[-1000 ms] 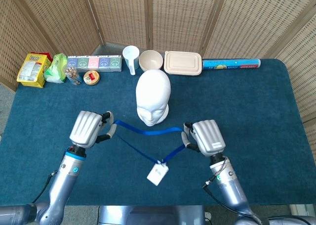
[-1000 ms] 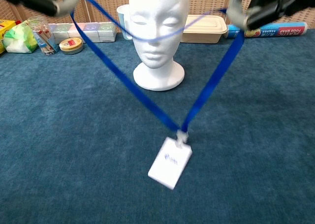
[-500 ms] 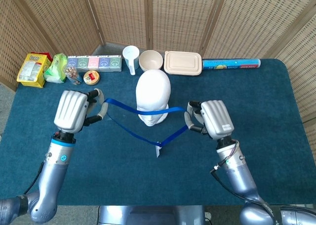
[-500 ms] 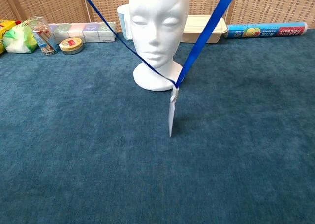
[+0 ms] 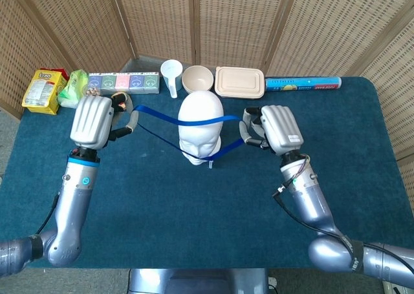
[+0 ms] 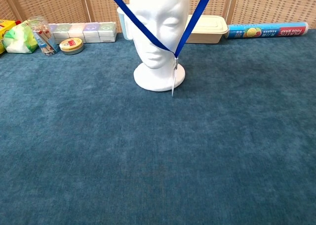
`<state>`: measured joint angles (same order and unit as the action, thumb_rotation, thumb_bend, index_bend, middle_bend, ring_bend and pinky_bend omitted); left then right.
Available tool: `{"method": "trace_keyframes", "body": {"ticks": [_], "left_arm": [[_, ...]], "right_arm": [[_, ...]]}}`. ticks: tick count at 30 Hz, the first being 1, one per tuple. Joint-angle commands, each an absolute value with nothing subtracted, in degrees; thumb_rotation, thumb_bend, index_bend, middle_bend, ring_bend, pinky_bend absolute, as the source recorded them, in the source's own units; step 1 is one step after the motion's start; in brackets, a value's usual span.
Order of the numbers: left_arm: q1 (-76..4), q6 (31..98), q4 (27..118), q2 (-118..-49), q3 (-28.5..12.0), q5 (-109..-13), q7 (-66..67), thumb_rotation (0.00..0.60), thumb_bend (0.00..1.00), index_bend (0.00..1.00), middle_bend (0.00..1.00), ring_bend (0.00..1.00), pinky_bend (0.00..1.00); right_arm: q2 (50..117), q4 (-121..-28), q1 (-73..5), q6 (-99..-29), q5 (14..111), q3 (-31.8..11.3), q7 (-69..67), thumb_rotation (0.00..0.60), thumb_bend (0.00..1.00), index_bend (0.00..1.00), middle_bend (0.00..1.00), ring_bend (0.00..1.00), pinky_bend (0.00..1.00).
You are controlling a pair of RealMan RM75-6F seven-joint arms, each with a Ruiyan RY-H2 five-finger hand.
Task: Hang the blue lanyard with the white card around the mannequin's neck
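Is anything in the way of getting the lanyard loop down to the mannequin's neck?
Only the mannequin head itself: the blue lanyard lies across its crown, held by the left hand and right hand. Nothing else visible blocks it.

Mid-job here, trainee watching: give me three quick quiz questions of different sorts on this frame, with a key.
1. True or false: the blue lanyard already rests around the neck of the mannequin head.
2. Multiple choice: the white card hangs (A) flat on the table, (B) edge-on in front of the mannequin's base, (C) inside the beige lidded box.
3. Fill in: the strap is held stretched between the left hand and the ____ hand.

Key: 1 false, the far span lies across the top of the head; 2 B; 3 right.
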<state>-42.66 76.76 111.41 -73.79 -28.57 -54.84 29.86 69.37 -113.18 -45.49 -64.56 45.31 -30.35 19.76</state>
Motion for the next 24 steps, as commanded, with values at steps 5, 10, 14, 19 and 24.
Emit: {"method": "trace_keyframes", "body": {"ticks": [5,10,14,19,24], "left_arm": [[-45.92,73.80,106.32,-74.74,-29.80,-49.69,29.40,0.557,0.48,0.67,1.00,1.00,1.00],[-47.48,73.15,102.94,-75.87,-30.06,-48.24,28.63,0.558,0.48,0.67,1.00,1.00,1.00],[-48.97,72.08,99.42,-77.13,-29.99,-46.71,28.38,0.560,0.48,0.67,1.00,1.00,1.00],[-50.44,71.56,95.49,-79.25,-29.66,-46.47,26.97,0.560,0.48,0.67,1.00,1.00,1.00],[-51.53,71.50,91.61,-81.41,-29.57,-46.73,25.21,0.558,0.48,0.67,1.00,1.00,1.00]], "right_arm": [[70.16,-107.66,-50.00,-61.26,41.57,-30.11,20.69,0.517,0.60,0.68,1.00,1.00,1.00],[70.96,-104.47,-52.43,-59.84,39.91,-29.81,20.95,0.518,0.60,0.68,1.00,1.00,1.00],[71.85,-101.34,-54.46,-59.09,38.54,-29.39,21.76,0.516,0.60,0.69,1.00,1.00,1.00],[72.86,-97.65,-56.40,-58.42,37.74,-28.70,22.28,0.518,0.60,0.69,1.00,1.00,1.00],[73.95,-93.95,-57.85,-57.71,36.77,-28.40,22.01,0.518,0.60,0.69,1.00,1.00,1.00]]}}
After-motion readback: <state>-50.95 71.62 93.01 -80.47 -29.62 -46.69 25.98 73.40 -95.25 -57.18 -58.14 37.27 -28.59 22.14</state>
